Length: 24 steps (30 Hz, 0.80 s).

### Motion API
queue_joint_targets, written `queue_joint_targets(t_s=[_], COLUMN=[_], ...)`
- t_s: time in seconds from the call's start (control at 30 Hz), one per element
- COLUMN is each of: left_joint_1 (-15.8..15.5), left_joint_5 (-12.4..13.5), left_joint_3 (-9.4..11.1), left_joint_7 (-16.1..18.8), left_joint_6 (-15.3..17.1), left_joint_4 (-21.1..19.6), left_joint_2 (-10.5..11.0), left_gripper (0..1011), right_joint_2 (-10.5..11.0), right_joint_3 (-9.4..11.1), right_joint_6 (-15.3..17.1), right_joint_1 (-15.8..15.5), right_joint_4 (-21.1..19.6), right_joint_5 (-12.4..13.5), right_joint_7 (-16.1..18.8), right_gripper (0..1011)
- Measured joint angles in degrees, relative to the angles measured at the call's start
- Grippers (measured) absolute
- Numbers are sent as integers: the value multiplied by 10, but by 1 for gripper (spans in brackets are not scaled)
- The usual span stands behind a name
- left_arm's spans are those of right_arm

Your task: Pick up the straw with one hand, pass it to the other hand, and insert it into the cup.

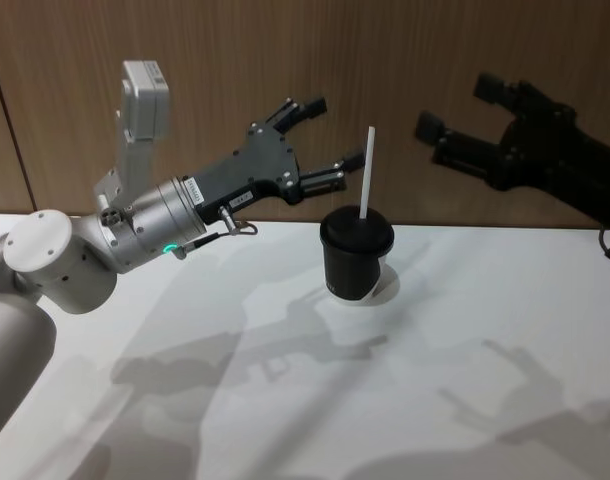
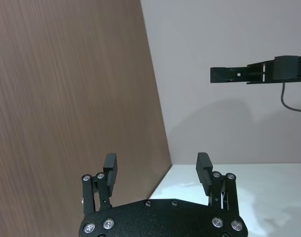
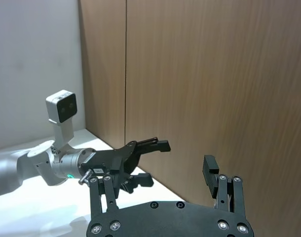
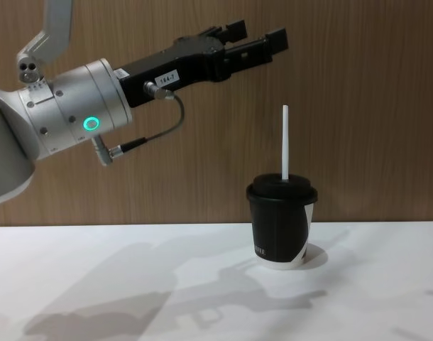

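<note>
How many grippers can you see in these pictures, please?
2. The left gripper is raised, open, up and to the left of the cup, which holds the straw. The right gripper is raised to the cup's right, open and empty.

Surroundings: white counter, wood-grain wall panel.
Counter surface plain white, carrying soft grey shadows across its near half. Brown panelling rises straight from its back edge; vertical seam visible. A pale grey wall adjoins the panelling at one side.
</note>
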Motion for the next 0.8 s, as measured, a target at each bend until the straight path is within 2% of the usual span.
queue_joint_targets(t_s=[0.5, 0.8], left_joint_1=[9, 12], left_joint_5=[-14, -16], left_joint_3=[9, 16], left_joint_7=[-6, 1], left_joint_6=[33, 44], left_joint_4=[-20, -28], left_joint_2=[12, 16], left_gripper=[1003, 1003], right_joint_2=[4, 4], right_joint_3=[-31, -46], right_joint_6=[-3, -6], right_joint_1=[11, 14], right_joint_4=[-15, -21], right_joint_5=[-11, -14], right_joint_7=[1, -1], right_gripper=[1001, 1001])
